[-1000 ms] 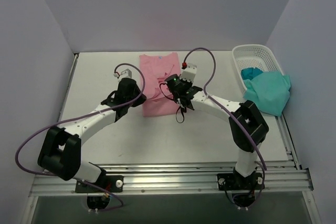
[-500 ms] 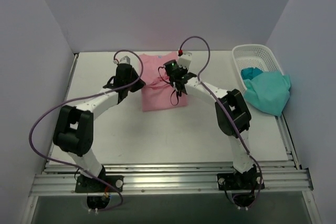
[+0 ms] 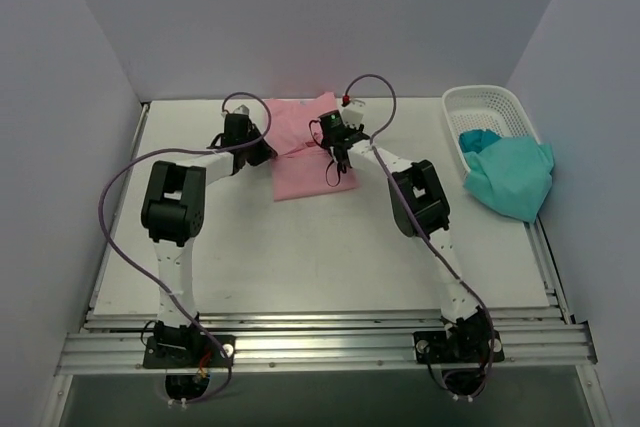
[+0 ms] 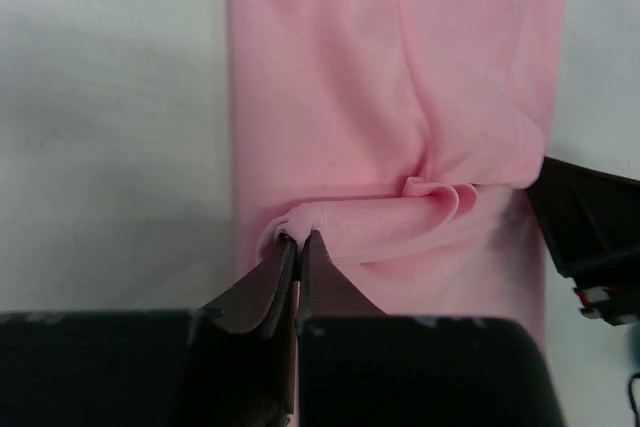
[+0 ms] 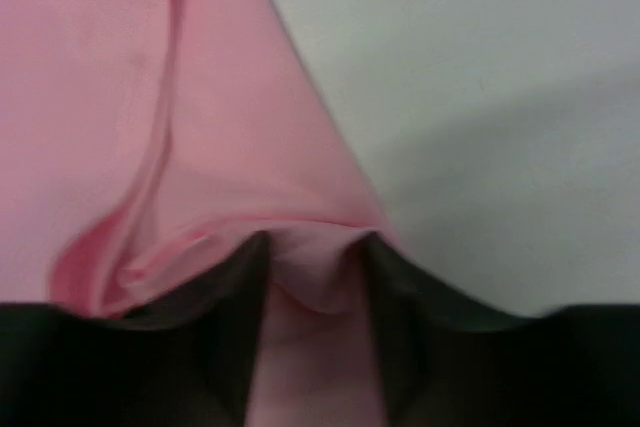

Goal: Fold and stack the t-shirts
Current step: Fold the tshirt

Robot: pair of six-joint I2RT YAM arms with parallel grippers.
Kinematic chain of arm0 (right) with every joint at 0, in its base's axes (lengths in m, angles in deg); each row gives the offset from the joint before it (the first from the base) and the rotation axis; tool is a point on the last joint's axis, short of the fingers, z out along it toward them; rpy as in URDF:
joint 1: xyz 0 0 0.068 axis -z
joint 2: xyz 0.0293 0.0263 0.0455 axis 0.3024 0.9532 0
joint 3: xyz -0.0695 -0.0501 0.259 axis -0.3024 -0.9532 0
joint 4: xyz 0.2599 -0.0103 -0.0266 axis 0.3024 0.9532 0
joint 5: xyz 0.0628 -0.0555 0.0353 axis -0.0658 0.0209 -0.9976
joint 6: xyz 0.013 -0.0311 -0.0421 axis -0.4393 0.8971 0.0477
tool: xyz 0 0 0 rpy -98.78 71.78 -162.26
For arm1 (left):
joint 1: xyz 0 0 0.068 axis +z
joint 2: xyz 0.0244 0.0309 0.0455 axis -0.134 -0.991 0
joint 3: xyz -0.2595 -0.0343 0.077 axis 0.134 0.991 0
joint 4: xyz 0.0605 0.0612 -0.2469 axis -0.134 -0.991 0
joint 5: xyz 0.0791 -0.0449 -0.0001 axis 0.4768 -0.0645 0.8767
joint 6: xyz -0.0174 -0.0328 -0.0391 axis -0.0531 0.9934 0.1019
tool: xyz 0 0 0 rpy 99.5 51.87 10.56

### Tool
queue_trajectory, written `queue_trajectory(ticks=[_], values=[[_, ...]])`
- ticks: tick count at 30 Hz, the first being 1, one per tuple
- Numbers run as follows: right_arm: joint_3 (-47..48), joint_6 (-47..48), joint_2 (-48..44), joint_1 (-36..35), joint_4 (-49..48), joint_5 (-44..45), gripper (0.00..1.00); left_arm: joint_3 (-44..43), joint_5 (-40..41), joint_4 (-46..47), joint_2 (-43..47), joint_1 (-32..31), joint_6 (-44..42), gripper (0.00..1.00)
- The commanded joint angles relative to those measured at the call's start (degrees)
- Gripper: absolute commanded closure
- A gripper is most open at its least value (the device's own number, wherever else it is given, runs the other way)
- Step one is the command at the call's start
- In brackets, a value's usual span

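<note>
pink t-shirt pinched at the far middle of the table, teal one off to the right

the pink t-shirt point(image 3: 305, 165) lies at the far centre of the table point(image 3: 300, 257), its far part rumpled into a raised fold running left to right, and both arms reach right out to it. on the shirt's left edge the left gripper point(image 4: 298, 239) has its fingers pressed tight together on the end of that fold. on the right edge the right gripper point(image 5: 310, 257) has its fingers parted, with a soft bulge of pink cloth sitting in the gap between them. well apart, at the far right, the teal-green t-shirt point(image 3: 512, 177) spills in a heap over the near rim of the white basket point(image 3: 480, 93), part inside and part out on the table.
</note>
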Motion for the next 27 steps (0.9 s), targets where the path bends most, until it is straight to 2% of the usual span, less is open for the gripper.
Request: queue_trajectory(ticks=[1,2,4,5,6,8,12,14,18,20,23,24,26,27], values=[[6.2,0.7,2.5,1.8,2.1,-1.8,0.44,-8.5,-5.5,2.2,-6.6,2.0,-0.6,0.97],[8.6,1.3,2.9,2.4,2.0,-2.0,0.26,-10.3,-6.3,1.8,-7.7,2.3,-0.1,0.84],[10.8,2.1,3.3,2.8,1.9,-1.9,0.00,-13.9,-8.8,2.2,-9.7,3.3,0.4,0.55],[11.8,2.6,3.1,2.9,1.9,-1.8,0.00,-15.1,-9.1,1.8,-9.8,3.6,0.7,0.39],[13.8,3.6,2.4,3.3,1.9,-1.6,0.00,-16.3,-9.2,0.4,-9.6,3.9,0.8,0.15],[15.5,4.7,1.1,3.4,2.0,-0.7,0.00,-20.0,-9.5,-1.2,-8.9,4.7,0.8,0.04],[15.5,7.2,-6.7,3.3,1.0,0.9,0.00,-22.9,-8.6,-6.5,-3.6,5.6,-0.2,0.04],[11.0,7.5,-10.2,3.1,0.3,0.8,0.00,-21.0,-8.0,-6.7,-1.1,5.9,-0.8,0.05],[-2.2,7.6,-20.1,1.1,-7.8,1.3,0.00,-14.2,-7.0,-2.7,6.3,5.9,-0.7,0.06],[-6.9,6.6,-21.6,0.7,-8.7,0.8,0.02,-12.8,-6.8,-3.1,7.1,5.9,-0.8,0.05],[-13.3,4.2,-23.9,-0.1,-11.2,-4.9,0.26,-11.1,-7.4,-3.9,8.0,5.8,-0.6,0.05],[-15.0,3.8,-24.3,-0.8,-12.9,-6.6,0.49,-8.1,-7.7,-2.7,9.2,5.6,-0.5,0.05],[-16.4,3.7,-23.1,-3.7,-13.5,-6.4,0.81,-4.0,-7.4,-0.5,10.9,5.4,0.3,0.05],[-14.5,4.0,-22.1,-4.6,-12.6,-5.9,1.00,-0.1,-7.4,1.6,12.2,5.3,0.5,0.05]])
